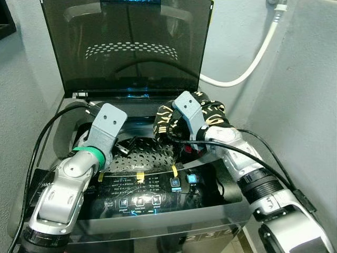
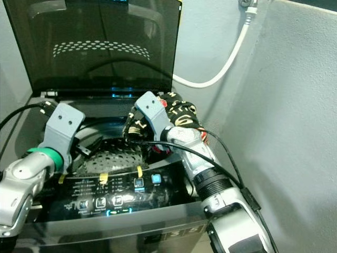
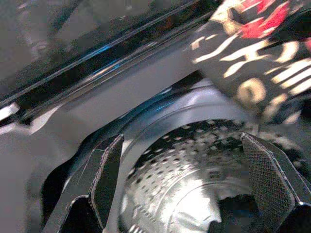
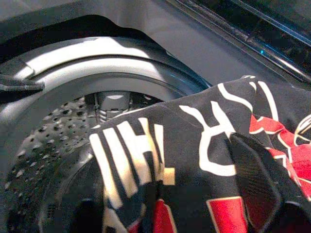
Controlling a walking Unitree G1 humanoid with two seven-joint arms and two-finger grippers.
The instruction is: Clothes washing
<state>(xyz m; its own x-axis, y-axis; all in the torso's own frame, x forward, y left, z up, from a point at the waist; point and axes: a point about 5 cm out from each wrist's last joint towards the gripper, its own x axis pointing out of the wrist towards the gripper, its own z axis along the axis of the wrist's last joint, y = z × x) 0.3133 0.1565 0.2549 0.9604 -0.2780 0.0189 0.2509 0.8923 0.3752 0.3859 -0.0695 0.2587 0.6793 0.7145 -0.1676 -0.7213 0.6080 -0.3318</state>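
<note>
Nearest is the black glossy control panel (image 1: pixel 152 192) of the grey top-loading washing machine (image 1: pixel 221 211), lit but seemingly not started. Behind it, the left gripper (image 3: pixel 189 184) hovers over the perforated steel drum (image 3: pixel 194 165), fingers spread and holding nothing. The right gripper (image 4: pixel 243 204) is open over a black garment with cream letters and red patches (image 1: pixel 181 118), bunched at the drum's right rim and not yet dropped inside. Farthest stands the dark tinted lid (image 1: pixel 126 42), raised. Loading seems unfinished; closing and starting remain.

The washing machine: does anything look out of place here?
Yes. The black printed garment is bunched on the rim of the washing machine, not down in the drum. The right gripper is open over it.
</note>
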